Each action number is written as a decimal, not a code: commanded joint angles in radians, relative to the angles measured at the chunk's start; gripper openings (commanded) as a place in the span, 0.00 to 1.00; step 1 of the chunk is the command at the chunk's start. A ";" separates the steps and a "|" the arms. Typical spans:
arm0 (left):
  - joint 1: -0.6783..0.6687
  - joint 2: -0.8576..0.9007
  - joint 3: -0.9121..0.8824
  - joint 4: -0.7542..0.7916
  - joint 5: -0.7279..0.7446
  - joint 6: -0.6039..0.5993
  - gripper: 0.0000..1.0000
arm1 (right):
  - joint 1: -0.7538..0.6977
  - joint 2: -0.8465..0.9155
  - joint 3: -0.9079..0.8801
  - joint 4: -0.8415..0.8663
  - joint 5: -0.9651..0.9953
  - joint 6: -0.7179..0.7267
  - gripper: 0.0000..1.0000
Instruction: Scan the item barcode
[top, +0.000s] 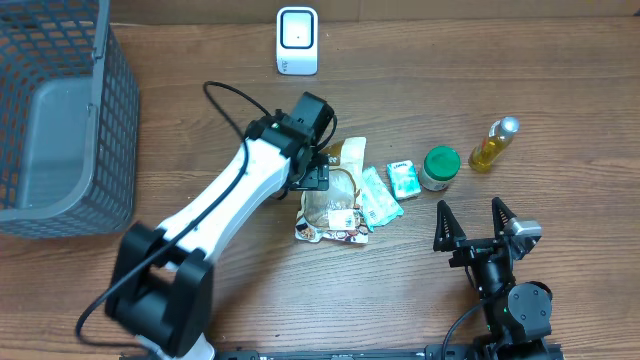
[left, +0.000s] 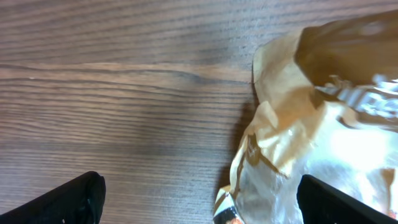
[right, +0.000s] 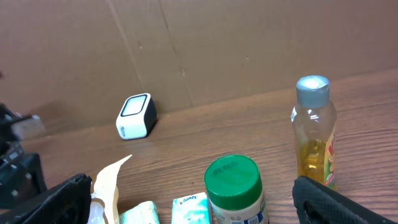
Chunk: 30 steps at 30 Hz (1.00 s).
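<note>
A crinkled tan and clear snack bag (top: 335, 205) lies mid-table among the items. My left gripper (top: 318, 176) hangs open just over the bag's upper left part. In the left wrist view the bag (left: 311, 118) fills the right side, and its edge reaches in between the black fingertips (left: 81, 196) while the gripper (left: 199, 190) holds nothing. The white barcode scanner (top: 297, 40) stands at the far edge, also seen from the right wrist as the scanner (right: 137, 116). My right gripper (top: 472, 222) stands open and empty near the front right.
Two mint tissue packs (top: 385, 190), a green-lidded jar (top: 439, 167) and a yellow oil bottle (top: 493, 145) lie right of the bag. A grey wire basket (top: 60, 120) takes up the far left. A cardboard wall (right: 199, 43) stands behind the scanner.
</note>
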<state>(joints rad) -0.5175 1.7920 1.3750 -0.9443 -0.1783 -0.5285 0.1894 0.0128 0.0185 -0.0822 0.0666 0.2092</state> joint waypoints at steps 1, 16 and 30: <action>0.006 -0.138 -0.124 0.096 -0.039 -0.002 0.99 | -0.005 -0.010 -0.011 0.005 -0.002 -0.005 1.00; 0.116 -0.420 -0.634 0.494 0.014 -0.003 0.99 | -0.005 -0.010 -0.011 0.005 -0.002 -0.005 1.00; 0.160 -0.557 -0.818 0.515 0.014 -0.003 1.00 | -0.005 -0.010 -0.011 0.005 -0.002 -0.005 1.00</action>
<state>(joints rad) -0.3637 1.2709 0.6037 -0.4397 -0.1684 -0.5285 0.1894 0.0128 0.0185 -0.0818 0.0666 0.2092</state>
